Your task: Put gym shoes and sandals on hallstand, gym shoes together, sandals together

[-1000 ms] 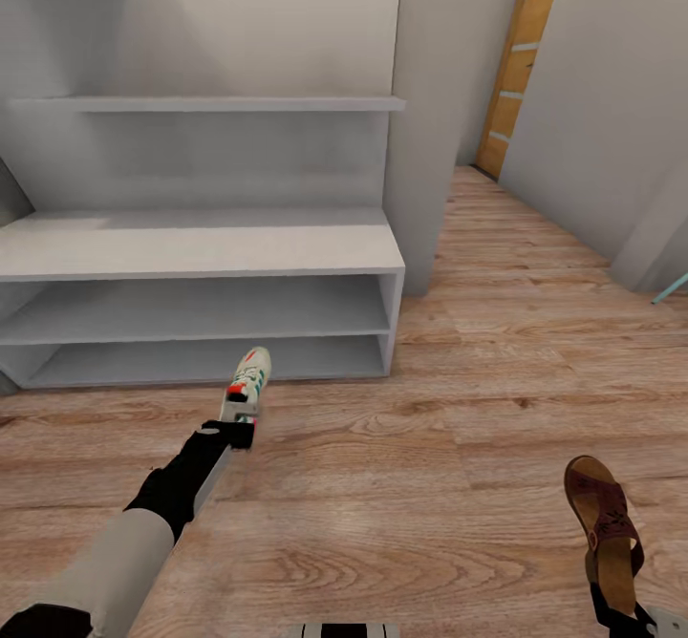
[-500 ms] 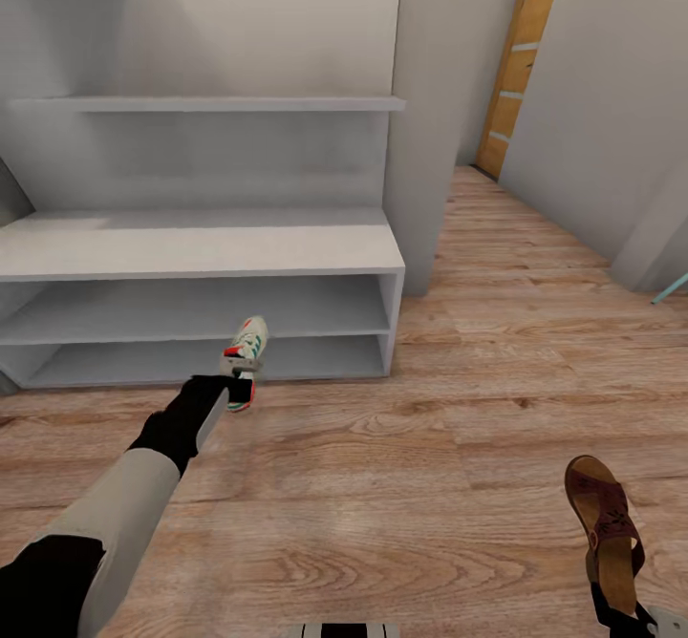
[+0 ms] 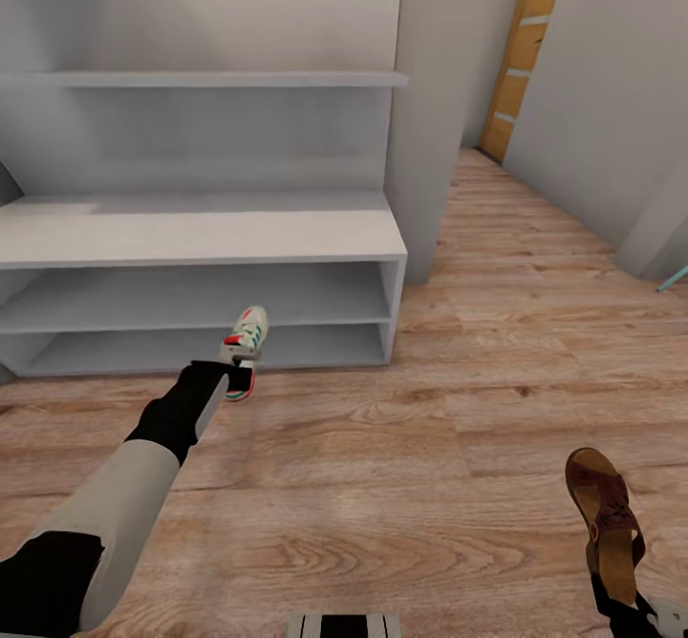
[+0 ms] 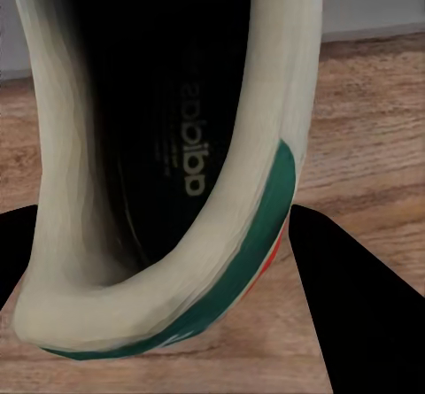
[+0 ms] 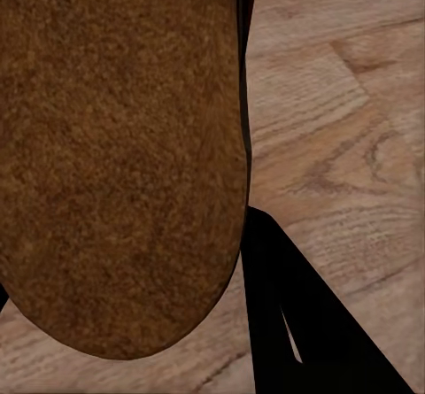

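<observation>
Hallstand (image 3: 201, 235) fills more of my head view than a second ago and its upper shelf sits higher in frame, so the camera and base have closed in. Left gripper (image 3: 239, 359) stays clamped on a gym shoe (image 3: 245, 345), now raised off the corridor floor (image 3: 420, 485) in front of the lower slots. Right gripper (image 3: 626, 609) grasps a sandal (image 3: 604, 521), low beside me. Shoe is close to placement.

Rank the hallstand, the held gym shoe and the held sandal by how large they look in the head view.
1. Hallstand, by far the largest.
2. Sandal, in the right hand.
3. Gym shoe, in the left hand.
The sandal is nearer the camera, so the order of the last two may not reflect true size.
</observation>
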`<state>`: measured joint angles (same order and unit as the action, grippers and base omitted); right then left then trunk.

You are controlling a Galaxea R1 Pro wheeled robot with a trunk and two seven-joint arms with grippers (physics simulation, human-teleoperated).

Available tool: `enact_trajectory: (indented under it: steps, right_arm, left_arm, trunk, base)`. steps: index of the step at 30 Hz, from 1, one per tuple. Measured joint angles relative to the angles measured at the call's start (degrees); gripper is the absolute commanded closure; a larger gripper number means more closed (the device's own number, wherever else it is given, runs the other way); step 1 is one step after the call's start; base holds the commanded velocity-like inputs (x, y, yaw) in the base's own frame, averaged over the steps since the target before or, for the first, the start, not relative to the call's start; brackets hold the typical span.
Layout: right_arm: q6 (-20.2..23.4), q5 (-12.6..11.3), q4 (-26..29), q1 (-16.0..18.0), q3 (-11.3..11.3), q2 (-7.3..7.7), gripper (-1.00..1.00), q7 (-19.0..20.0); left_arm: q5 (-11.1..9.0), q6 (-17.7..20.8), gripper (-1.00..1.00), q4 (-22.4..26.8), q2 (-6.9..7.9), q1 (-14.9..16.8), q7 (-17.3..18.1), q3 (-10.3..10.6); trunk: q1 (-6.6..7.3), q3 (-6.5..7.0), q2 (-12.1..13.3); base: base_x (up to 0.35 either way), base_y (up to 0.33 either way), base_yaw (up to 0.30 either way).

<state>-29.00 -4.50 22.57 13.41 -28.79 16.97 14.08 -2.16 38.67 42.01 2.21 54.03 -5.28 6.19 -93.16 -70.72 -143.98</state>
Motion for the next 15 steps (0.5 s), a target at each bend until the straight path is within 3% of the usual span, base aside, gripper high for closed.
enact_trajectory:
  steps: [7,15]
  right_arm:
    - [0.0,0.0,0.1,0.0,0.0,0.00,1.00,0.0]
    - [0.0,0.1,0.1,0.0,0.1,0.00,1.00,0.0]
  left_arm:
    - [0.0,0.0,1.00,0.6,-0.03,-0.1,-0.1,0.1]
    - [0.1,-0.1,1.00,0.7,-0.04,0.0,-0.2,0.1]
  trunk:
    - [0.01,-0.63,0.0]
    - [0.03,-0.99,0.0]
  base:
    - [0.023,0.000,0.000]
    - [0.276,0.000,0.000]
